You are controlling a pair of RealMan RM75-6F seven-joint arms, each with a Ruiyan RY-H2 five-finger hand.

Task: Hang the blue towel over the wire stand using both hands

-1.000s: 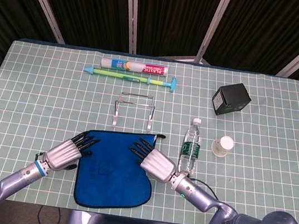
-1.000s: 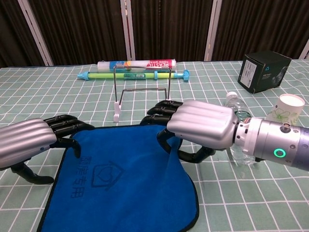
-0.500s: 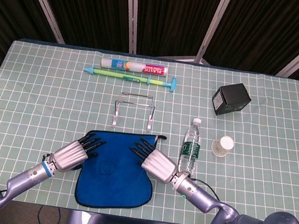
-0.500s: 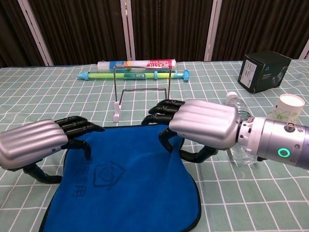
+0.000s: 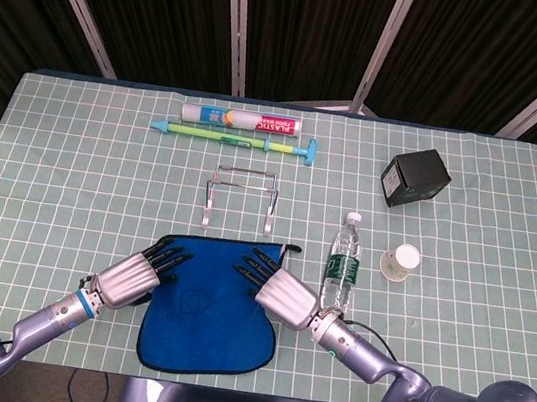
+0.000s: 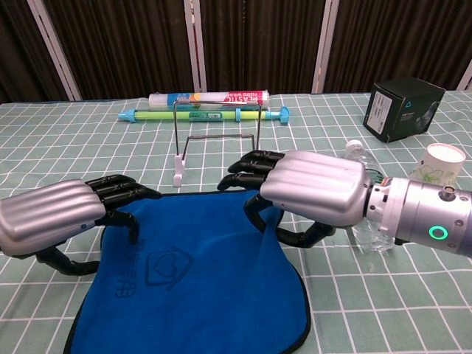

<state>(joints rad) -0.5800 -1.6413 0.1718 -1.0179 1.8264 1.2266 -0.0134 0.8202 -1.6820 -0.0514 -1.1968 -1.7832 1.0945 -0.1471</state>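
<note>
Both my hands, left (image 6: 48, 225) and right (image 6: 313, 193), pinched the far corners of the blue towel (image 5: 211, 299) with curled fingers. It lay on the tabletop (image 5: 72, 162). The wire stand (image 5: 239, 197) beyond was bare; hanging remained.

blue towel (image 6: 199, 287) near edge cut off; bottle (image 6: 363, 221) mostly behind right hand (image 6: 313, 193)

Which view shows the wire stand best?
The chest view: the wire stand appears side-on, upright, its top bar and left foot distinct, beyond the towel. The head view looks down on the stand, flattening it to thin lines, so its height is lost.
</note>
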